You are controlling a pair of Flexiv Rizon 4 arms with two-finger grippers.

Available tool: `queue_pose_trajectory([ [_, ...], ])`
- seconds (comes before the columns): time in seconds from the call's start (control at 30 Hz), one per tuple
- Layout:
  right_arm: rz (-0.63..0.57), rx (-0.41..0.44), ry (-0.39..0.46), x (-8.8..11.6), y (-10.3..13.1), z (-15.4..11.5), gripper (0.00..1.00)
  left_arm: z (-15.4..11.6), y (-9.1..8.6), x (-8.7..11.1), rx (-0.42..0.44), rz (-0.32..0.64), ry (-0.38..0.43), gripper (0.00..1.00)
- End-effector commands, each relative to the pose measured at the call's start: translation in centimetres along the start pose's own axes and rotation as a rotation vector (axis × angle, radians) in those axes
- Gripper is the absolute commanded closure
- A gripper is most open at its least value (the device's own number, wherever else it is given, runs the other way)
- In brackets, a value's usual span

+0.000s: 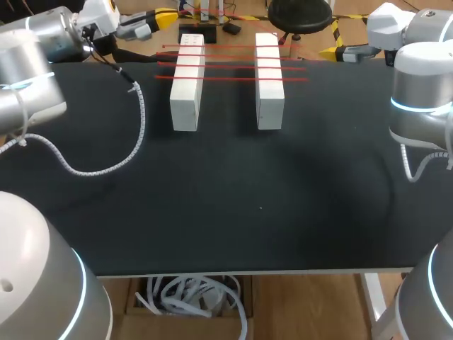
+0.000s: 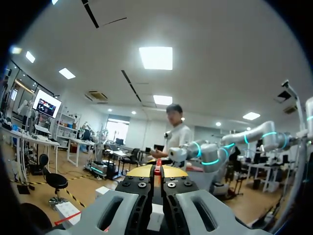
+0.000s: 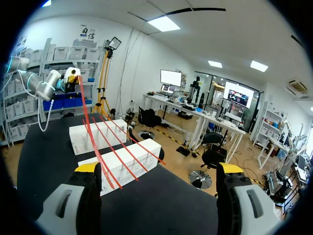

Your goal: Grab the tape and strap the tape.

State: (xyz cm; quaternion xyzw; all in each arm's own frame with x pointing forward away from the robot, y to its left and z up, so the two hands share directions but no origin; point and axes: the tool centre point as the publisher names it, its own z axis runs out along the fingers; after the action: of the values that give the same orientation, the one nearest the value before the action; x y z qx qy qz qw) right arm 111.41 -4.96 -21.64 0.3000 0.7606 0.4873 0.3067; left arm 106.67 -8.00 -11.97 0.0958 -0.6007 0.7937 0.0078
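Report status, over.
Left gripper shut on tape; right gripper open. Tape strung across both blocks. Cable hanging from the left arm, apart from tape.

Black table (image 1: 233, 205); left white block (image 1: 185, 99) and right white block (image 1: 270, 99) lie parallel, apart.

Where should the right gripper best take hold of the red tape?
Probably the tape ends jutting past the right white block: they appear clear of the table, on the open right gripper's side. Come in from the right, closing above and below.
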Motion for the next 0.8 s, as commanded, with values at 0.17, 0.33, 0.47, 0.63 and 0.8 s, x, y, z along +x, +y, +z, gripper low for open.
queue_pose_trajectory([
  [0.17,0.000,0.000,0.000,0.0,0.0,0.0,0.00,0.0,0.0,0.1,0.000,0.001,-0.004,1.00],
  [0.33,0.000,0.000,0.000,0.0,0.0,0.0,0.00,2.4,0.3,0.1,-0.015,0.018,0.074,1.00],
  [0.47,0.000,0.000,0.000,0.0,0.0,0.0,0.00,4.5,0.8,-0.2,-0.014,0.039,0.150,1.00],
  [0.63,0.000,0.000,0.000,0.0,0.0,0.0,0.00,6.0,0.8,-0.6,0.019,0.063,0.178,1.00],
  [0.8,0.000,0.000,0.000,0.0,0.0,0.0,0.00,7.4,0.5,-0.6,0.028,0.076,0.189,1.00],
])
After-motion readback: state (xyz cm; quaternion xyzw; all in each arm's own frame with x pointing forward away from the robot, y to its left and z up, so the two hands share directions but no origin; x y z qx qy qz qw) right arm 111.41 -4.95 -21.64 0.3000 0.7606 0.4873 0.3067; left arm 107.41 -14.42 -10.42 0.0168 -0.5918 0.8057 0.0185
